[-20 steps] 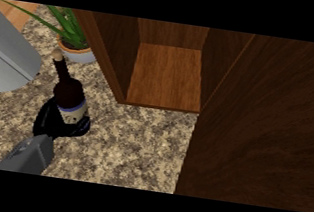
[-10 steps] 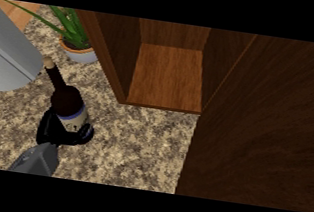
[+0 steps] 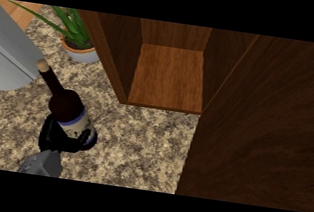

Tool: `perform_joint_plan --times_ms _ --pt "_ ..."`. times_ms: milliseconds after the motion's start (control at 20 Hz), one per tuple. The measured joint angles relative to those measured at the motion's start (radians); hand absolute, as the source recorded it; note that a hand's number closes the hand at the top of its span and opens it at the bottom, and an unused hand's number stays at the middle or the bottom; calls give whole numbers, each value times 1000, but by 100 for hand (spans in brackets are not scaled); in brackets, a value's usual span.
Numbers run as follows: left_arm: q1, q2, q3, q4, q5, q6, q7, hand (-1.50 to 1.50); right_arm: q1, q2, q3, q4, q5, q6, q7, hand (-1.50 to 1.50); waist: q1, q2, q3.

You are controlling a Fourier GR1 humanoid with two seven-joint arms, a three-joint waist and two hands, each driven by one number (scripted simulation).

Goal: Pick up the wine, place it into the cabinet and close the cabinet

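Change since earlier: compared with a second ago, the wine bottle (image 3: 70,111) is being shown larger and further right on the counter (image 3: 140,141), and black fingers are still being seen wrapped about its lower body, as before, with the grey forearm showing below it.
Meaning for the task: the pick-up is being judged as under way; whether the bottle is being lifted clear of the counter cannot be told from this steep view.
Left hand (image 3: 58,137): fingers are being curled round the base of the bottle, just under the pale label; the grey forearm is coming in from the lower edge.
Right hand: nothing of it is being shown.
Bottle against hand: the bottle is being held within the hand, its neck and cork leaning up and to the left, towards the grey appliance (image 3: 0,50).
Cabinet (image 3: 168,79): it is being left open, its wooden shelf bare, up and to the right of the bottle; the dark door (image 3: 275,135) is standing open at the right.
Potted plant (image 3: 76,41): it is standing beside the cabinet's left wall, apart from the bottle.
Still to be done: carrying, placing, closing.
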Motion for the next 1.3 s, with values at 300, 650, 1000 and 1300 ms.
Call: perform_joint_plan --times_ms 300,650,1000,1300 --pt "109 -43 -177 -243 52 84 81 150 -21 -2 -20 5 -3 -2 9 -150 2 -1 0" --pt "185 -57 -413 -467 140 276 165 150 -32 -2 -35 12 -16 1 12 -150 -2 0 0" --pt "191 -59 -622 -592 250 515 207 150 13 -3 -38 13 -19 24 -29 -150 -6 2 0" --pt "143 -60 -697 -533 341 607 165 150 -44 -26 -83 14 -39 19 34 -150 -8 3 -1"
